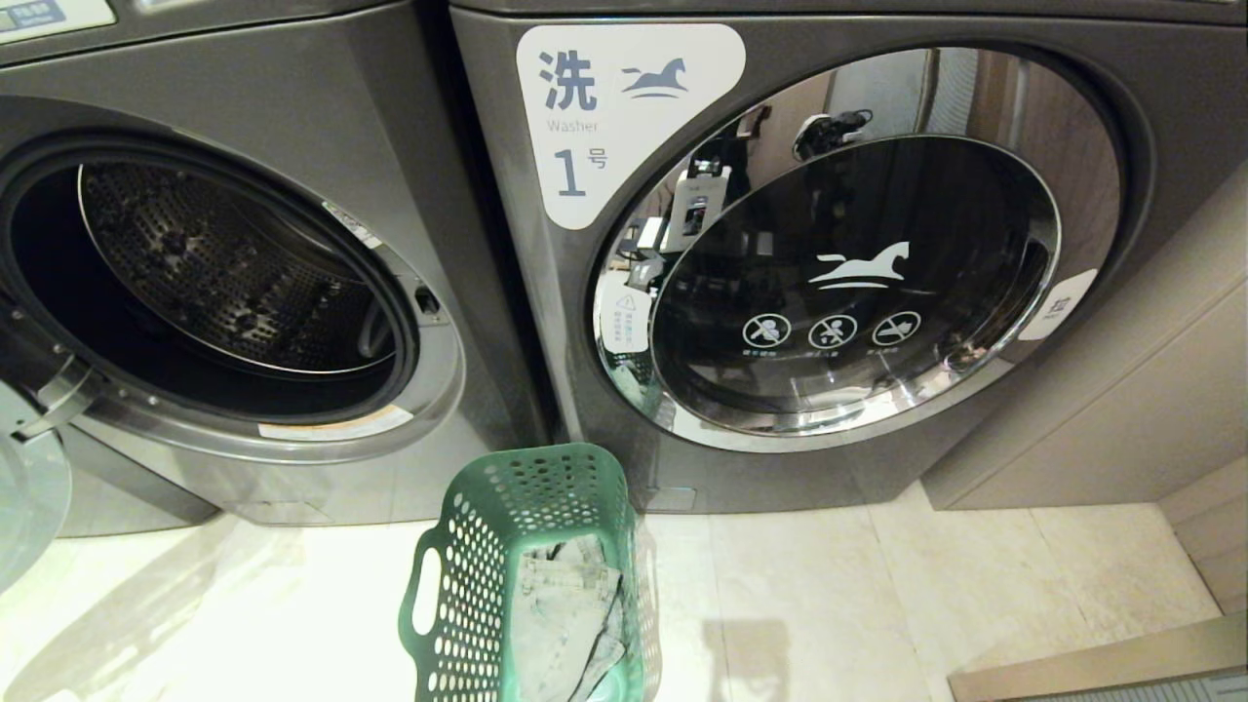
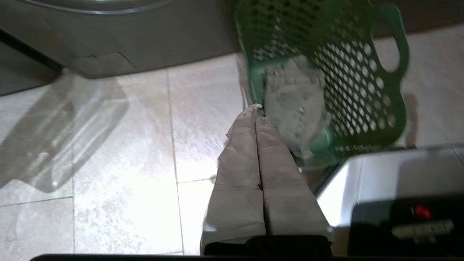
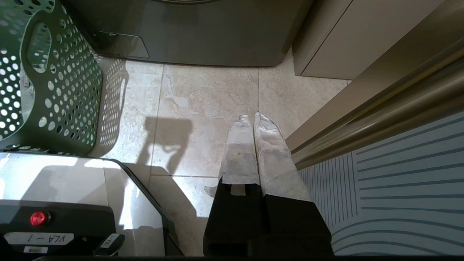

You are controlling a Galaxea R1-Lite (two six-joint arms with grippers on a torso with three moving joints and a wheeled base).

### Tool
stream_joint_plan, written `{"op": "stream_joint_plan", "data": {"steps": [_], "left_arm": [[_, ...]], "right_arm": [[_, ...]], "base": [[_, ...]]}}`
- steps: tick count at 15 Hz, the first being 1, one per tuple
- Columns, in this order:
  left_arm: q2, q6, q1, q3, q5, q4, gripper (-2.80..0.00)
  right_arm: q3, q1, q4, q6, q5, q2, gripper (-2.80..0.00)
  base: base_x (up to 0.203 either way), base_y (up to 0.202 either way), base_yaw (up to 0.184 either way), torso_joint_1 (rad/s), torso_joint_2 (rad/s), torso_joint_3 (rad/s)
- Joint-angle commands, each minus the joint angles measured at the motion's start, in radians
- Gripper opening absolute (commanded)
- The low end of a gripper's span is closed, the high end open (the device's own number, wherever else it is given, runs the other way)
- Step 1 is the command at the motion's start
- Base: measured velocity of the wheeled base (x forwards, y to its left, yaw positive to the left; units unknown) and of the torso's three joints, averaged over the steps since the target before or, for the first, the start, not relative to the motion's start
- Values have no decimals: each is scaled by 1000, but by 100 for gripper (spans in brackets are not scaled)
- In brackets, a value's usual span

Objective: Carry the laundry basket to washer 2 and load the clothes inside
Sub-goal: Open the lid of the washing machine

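Note:
The green perforated laundry basket (image 1: 487, 546) stands on the floor tiles in front of the gap between two dark grey washers. Pale denim clothes (image 1: 565, 604) lie inside it. The left washer (image 1: 224, 263) has its door open and its drum empty; no number shows on it, so I cannot tell whether it is washer 2. The right washer (image 1: 624, 117) is labelled 1 and its door is closed. My left gripper (image 2: 255, 114) is shut and empty, beside the basket (image 2: 362, 94) near the clothes (image 2: 293, 98). My right gripper (image 3: 252, 117) hangs shut and empty over tiles, right of the basket (image 3: 69, 94).
The open washer's glass door (image 1: 24, 497) swings out at the far left. A beige cabinet (image 1: 1121, 390) stands right of washer 1. My own base (image 3: 54, 181) sits just behind the basket. A metal rail and striped panel (image 3: 398, 181) run along my right side.

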Motion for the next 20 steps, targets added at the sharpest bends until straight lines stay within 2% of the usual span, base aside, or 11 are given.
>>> {"op": "stream_joint_plan", "data": {"steps": [1, 2, 4, 6, 8, 12, 15, 20], "left_arm": [[-110, 11, -73, -20, -6, 168, -280], [-126, 36, -102, -40, 6, 221, -280], [-184, 71, -128, -54, 45, 257, -280], [-246, 89, -110, -31, 58, 231, -280], [-337, 74, -91, 17, 84, 142, -280], [-484, 54, -92, 27, 91, 131, -280], [-481, -6, -92, 28, 97, 158, -280], [-482, -16, -93, 28, 102, 164, -280]], "right_arm": [[0, 0, 2, -1, 1, 1, -280], [0, 0, 2, -1, -1, 1, -280], [0, 0, 2, -1, -1, 1, -280], [0, 0, 2, -1, 0, 1, -280], [0, 0, 2, 0, -1, 1, -280], [0, 0, 2, -1, 1, 1, -280], [0, 0, 2, 0, -1, 1, -280], [0, 0, 2, 0, 0, 1, -280]], "base": [[0, 0, 0, 0, 0, 0], [0, 0, 0, 0, 0, 0], [0, 0, 0, 0, 0, 0], [0, 0, 0, 0, 0, 0], [0, 0, 0, 0, 0, 0], [0, 0, 0, 0, 0, 0], [0, 0, 0, 0, 0, 0], [0, 0, 0, 0, 0, 0]]}}
